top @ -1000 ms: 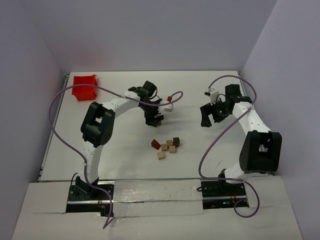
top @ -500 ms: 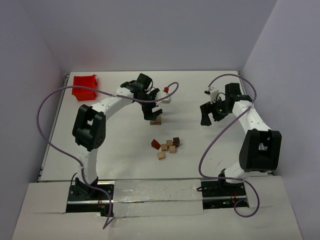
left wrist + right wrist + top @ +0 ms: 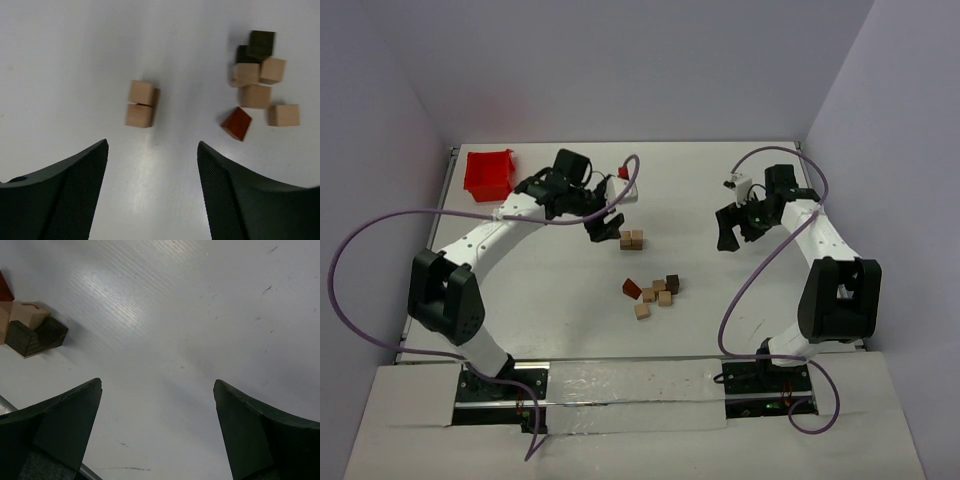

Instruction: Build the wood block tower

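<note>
A red bin [image 3: 488, 173] sits at the table's [image 3: 555, 295] far-left corner.

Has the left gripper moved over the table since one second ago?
Yes. The left gripper has drawn back to the left, toward the red bin, and is now beside the tan stack, no longer over it.

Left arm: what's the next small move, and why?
Probably swing the left gripper toward the loose pile and centre it over the outlying tan cube. The gripper is open and empty, the stack of tan blocks set apart from the pile has only three pieces, and that cube stands clear of its neighbours, so it looks easiest to straddle.
</note>
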